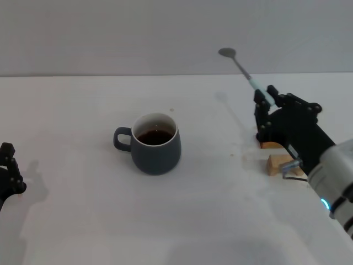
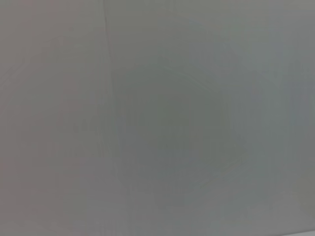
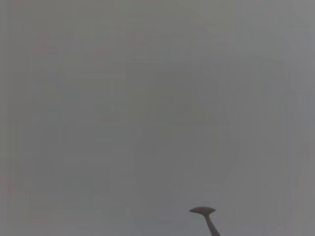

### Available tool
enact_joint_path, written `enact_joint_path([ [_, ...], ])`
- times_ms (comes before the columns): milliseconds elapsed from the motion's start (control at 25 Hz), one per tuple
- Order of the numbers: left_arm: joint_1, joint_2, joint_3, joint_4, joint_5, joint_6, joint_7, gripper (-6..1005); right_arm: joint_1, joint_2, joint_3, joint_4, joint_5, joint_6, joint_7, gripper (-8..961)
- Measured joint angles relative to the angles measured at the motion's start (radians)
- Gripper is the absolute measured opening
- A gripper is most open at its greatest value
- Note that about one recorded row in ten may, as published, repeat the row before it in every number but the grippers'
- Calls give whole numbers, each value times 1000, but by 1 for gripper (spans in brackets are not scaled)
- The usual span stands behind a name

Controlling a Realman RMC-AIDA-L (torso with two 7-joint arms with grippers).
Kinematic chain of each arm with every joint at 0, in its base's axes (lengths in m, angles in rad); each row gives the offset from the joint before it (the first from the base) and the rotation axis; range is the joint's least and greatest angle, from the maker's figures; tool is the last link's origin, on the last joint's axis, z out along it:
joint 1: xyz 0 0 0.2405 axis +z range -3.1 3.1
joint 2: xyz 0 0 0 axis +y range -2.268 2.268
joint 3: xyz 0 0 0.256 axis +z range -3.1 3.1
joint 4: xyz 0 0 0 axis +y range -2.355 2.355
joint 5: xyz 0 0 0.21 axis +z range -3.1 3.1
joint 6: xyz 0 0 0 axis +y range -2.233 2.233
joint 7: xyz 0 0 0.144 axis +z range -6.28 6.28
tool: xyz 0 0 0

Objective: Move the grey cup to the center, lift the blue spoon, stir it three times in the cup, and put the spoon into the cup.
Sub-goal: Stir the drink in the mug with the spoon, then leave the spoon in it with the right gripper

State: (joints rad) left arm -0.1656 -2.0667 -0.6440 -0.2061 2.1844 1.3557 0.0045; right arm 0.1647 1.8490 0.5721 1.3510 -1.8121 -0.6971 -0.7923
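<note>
The grey cup (image 1: 156, 144) stands near the middle of the white table, handle to the left, with dark brown liquid inside. My right gripper (image 1: 265, 99) is at the right, shut on the pale blue handle of the blue spoon (image 1: 242, 69). It holds the spoon in the air, tilted, with its silver bowl pointing up and away, to the right of the cup and higher than it. The spoon's bowl also shows in the right wrist view (image 3: 203, 211). My left gripper (image 1: 8, 171) is parked at the table's left edge, away from the cup.
Two small wooden blocks (image 1: 281, 163) lie on the table at the right, under my right arm. A grey wall runs behind the table's far edge. The left wrist view shows only a plain grey surface.
</note>
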Motion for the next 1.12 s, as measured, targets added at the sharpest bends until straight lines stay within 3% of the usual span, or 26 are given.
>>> enact_joint_path([
  [80,0,0,-2,2,0,0,0,-2,-33,30,76,48,-2,122,-87,161],
  [120,0,0,-3,3,0,0,0,-2,-33,30,76,48,-2,122,-87,161],
  [240,-2,0,-3,8,0,0,0,-2,-64,59,135,90,-12,213,-171,161],
  [280,-2,0,-3,9,0,0,0,-2,-83,84,155,97,-49,229,-209,161],
  [320,-2,1,-2,9,0,0,0,-2,-83,84,155,97,-49,229,-209,161],
  [400,-1,0,-2,10,0,0,0,-2,-98,112,168,83,-118,220,-218,161],
  [560,0,1,-1,14,-1,0,0,-2,-108,192,173,-4,-303,109,-211,160],
  [640,-2,1,1,19,-1,-1,0,-2,-86,222,162,-68,-390,20,-185,160],
  [680,-1,0,1,20,-1,-2,0,-2,-38,224,129,-140,-466,-95,-96,160],
  [760,-1,0,1,21,-1,-2,0,-2,-8,222,109,-183,-516,-169,-25,160],
  [840,1,-1,1,22,0,-2,0,-2,57,221,82,-312,-651,-357,157,160],
  [880,1,-1,1,22,0,-2,0,-2,109,224,79,-432,-788,-523,320,160],
  [1000,2,-1,1,22,0,-1,0,-2,148,219,84,-500,-874,-638,453,160],
  [1120,5,-1,1,23,0,-1,0,-2,172,182,88,-461,-890,-668,545,160],
])
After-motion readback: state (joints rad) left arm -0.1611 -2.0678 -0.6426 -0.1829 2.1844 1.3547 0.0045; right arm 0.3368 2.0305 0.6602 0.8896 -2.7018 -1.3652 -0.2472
